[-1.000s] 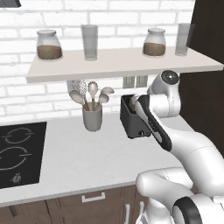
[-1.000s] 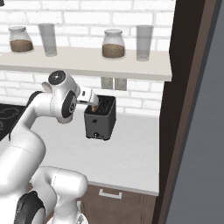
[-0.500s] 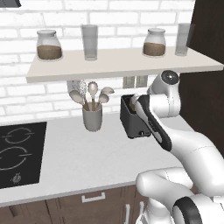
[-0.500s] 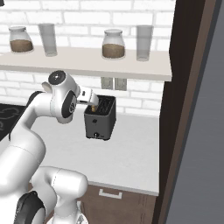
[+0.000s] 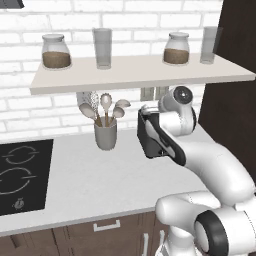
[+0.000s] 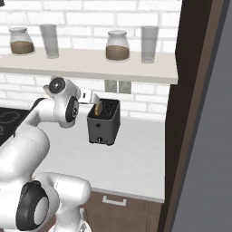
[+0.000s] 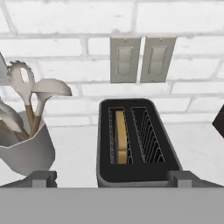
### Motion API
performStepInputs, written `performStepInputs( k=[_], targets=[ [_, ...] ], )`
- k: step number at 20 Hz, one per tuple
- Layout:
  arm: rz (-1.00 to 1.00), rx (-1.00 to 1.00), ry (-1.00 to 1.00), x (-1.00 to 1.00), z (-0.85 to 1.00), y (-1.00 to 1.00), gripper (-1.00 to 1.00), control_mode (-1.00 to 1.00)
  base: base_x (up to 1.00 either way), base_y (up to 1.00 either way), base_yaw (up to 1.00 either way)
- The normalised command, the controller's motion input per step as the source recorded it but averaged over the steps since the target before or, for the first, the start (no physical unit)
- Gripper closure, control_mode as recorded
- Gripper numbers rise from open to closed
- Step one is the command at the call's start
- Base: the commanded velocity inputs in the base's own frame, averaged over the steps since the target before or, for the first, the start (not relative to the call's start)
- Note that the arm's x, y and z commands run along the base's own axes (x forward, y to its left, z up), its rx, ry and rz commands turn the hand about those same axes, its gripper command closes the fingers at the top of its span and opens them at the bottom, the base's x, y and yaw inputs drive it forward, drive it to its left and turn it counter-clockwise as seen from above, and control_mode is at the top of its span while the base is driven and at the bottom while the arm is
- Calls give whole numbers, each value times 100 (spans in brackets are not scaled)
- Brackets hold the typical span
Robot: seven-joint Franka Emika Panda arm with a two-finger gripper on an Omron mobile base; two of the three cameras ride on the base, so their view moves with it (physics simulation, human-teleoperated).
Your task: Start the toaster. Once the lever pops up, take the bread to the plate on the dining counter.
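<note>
The toaster stands on the grey table against the white brick wall, with the bread upright in its left slot as the hand view has it; the right slot beside it holds nothing. The fingers hover just above the toaster's near rim, spread wide, one tip out past the toaster's left side and the other over its right corner, so the whole toaster body lies between them with the bread a little ahead and below. Nothing is pinched.

Set against the pictures from a moment ago, toaster and bread sit just as they did; only the arm has shifted.

To the left of the toaster stands the utensil cup with its spoons, near but apart from it. Overhead runs a shelf carrying jars and glasses, close above the arm's wrist. On the right a dark tall cabinet closes that side off. Behind the toaster, two wall sockets. The table in front of the toaster lies open, with the black hob far off to the left
</note>
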Motion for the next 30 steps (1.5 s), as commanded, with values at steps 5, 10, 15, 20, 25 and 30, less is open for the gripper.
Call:
performStepInputs(
  k=[5, 10, 15, 20, 25, 30],
  targets=[
    [0, 0, -7, 38, -10, 14, -100, -100, 0, 0, 0],
    [2, 3, -1, 27, -21, -18, -100, -100, 0, 0, 0],
    [5, 1, 0, 32, -36, -7, -100, -100, 0, 0, 0],
    [4, 0, 0, 30, -37, 0, -100, -100, 0, 0, 0],
    [2, 0, 0, 6, -12, 0, -100, -100, 0, 0, 0],
    [0, 0, 0, 8, -5, 0, -100, -100, 0, 0, 0]
  ],
)
